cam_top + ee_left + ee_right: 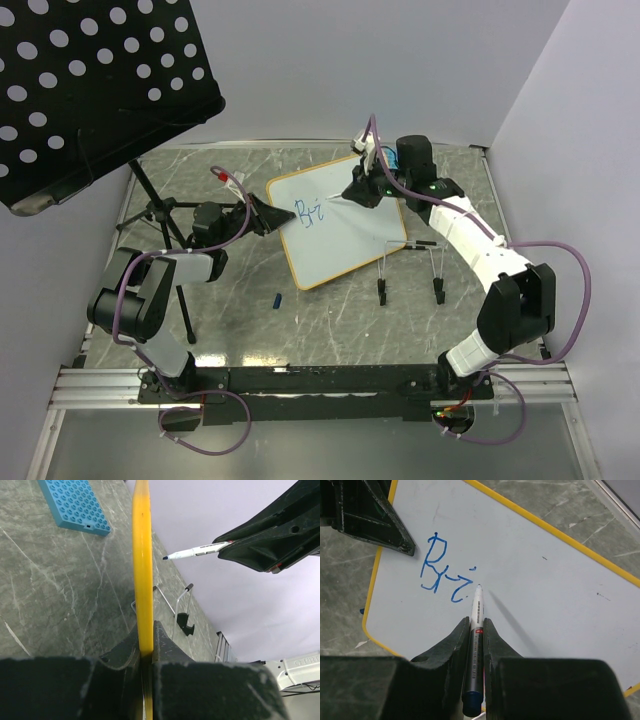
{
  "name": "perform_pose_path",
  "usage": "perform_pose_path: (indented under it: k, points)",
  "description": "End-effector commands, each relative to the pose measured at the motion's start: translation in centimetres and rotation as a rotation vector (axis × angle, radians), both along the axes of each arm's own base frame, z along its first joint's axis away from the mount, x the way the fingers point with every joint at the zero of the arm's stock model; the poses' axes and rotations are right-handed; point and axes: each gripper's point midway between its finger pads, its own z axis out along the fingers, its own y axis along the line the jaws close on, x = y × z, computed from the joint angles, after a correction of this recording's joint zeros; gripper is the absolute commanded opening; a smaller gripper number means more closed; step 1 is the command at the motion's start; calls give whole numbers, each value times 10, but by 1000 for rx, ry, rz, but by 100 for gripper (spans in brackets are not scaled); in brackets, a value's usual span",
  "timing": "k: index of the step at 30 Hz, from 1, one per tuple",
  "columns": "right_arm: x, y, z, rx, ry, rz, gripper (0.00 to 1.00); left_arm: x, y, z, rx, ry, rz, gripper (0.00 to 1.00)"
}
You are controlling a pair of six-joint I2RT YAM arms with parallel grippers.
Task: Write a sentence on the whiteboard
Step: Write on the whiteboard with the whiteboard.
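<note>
The whiteboard [340, 228] with a yellow-orange rim lies tilted in the middle of the table. Blue marker letters "Bri" [442, 570] stand on its upper left part; they also show in the top view [309, 212]. My left gripper [266, 215] is shut on the board's left rim [142, 575]. My right gripper [358, 190] is shut on a white marker [476, 625] with its tip just right of the last letter, close over the board. The marker also shows in the left wrist view [192, 553].
A black perforated music stand [95, 85] on a tripod stands at the far left. A blue studded plate [74, 505] lies beyond the board. Two black clip feet on wire legs [410, 270] stand at the board's right. A small blue cap [277, 298] lies in front.
</note>
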Motion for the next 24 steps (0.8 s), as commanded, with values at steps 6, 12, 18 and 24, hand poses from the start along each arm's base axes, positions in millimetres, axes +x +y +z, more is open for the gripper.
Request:
perform_pose_path:
  k: [6, 12, 18, 24]
  points:
    - [5, 2, 28, 58, -103, 18, 0, -9, -3, 68, -105, -217, -34, 1]
    - [6, 3, 27, 59, -105, 18, 0, -9, -3, 67, -105, -212, -34, 1]
    - [3, 3, 24, 63, -99, 27, 0, -9, -3, 68, -112, -212, -33, 1]
    - [2, 4, 22, 68, -97, 31, 0, -8, -3, 68, -116, -205, -34, 1]
